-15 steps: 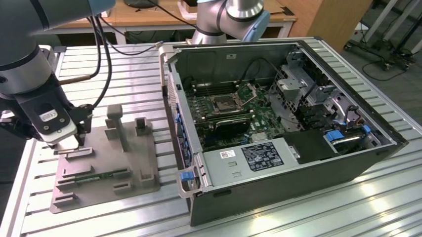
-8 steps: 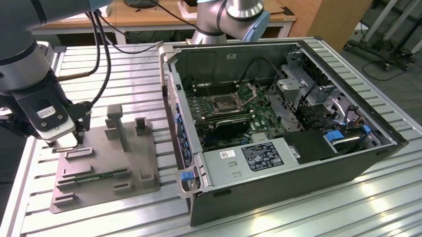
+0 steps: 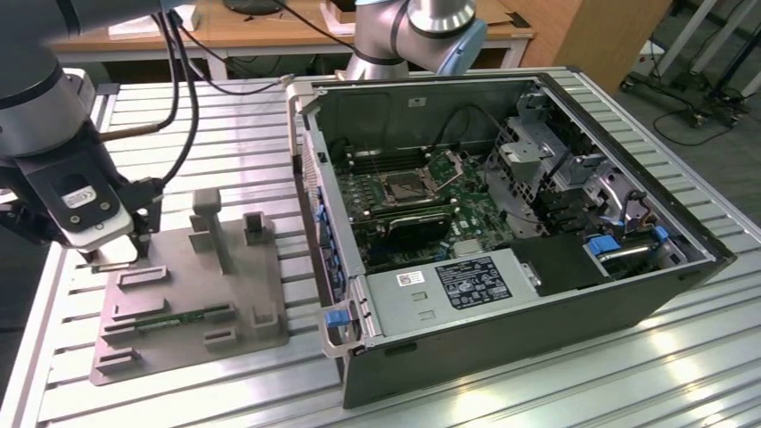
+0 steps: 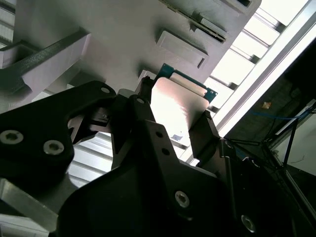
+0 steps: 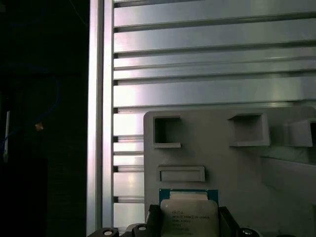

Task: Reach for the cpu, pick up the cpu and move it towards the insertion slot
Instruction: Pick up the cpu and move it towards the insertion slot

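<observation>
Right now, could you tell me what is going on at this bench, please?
One of the two robot arms has its gripper down around the cpu, which lies near a corner of the grey fixture on the slatted table. The cpu is clamped. The insertion slot sits in the open computer case at the exterior view's right, with the cpu nowhere near it.
</observation>
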Robot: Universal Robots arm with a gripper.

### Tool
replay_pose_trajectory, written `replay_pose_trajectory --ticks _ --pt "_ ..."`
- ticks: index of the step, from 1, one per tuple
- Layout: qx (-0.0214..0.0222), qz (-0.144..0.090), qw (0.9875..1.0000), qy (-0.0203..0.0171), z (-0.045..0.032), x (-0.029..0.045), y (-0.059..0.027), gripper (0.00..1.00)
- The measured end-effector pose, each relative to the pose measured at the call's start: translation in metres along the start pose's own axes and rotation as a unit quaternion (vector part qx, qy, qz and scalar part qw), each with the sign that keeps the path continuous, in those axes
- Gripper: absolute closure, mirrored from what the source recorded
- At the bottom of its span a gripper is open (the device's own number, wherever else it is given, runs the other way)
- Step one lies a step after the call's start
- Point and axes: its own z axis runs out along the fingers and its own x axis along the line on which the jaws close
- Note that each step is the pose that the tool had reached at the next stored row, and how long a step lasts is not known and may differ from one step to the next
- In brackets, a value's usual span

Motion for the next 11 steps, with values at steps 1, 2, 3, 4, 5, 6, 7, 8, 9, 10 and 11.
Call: replay_pose_trajectory --ticks 1,2,3,4,5,6,7,8,9,10,11 --pt "0.0 0.0 1.0 0.0 -0.0007 0.0 0.0 0.46" --pt "0.0 0.0 1.0 0.0 -0.0013 0.0 0.0001 0.46" --pt "-0.0001 0.0 1.0 -0.0001 -0.0019 0.0 0.0001 0.46" --pt "0.0 0.0 1.0 0.0 -0.0026 0.0 0.0002 0.46" --pt "0.0 0.0 1.0 0.0 -0.0034 0.0 0.0002 0.46" --pt "0.0 0.0 1.0 0.0 -0.0041 0.0 0.0003 0.46" --pt "0.0 0.0 1.0 0.0 -0.0048 0.0 0.0003 0.46" --pt "0.0 0.0 1.0 0.0 -0.0055 0.0 0.0004 0.46" --pt "0.0 0.0 1.0 -0.0001 -0.0062 0.0 0.0004 0.46" --pt "0.0 0.0 1.0 0.0 -0.0068 0.0 0.0005 0.46" --pt "0.0 0.0 1.0 0.0 -0.0076 0.0001 0.0005 0.46"
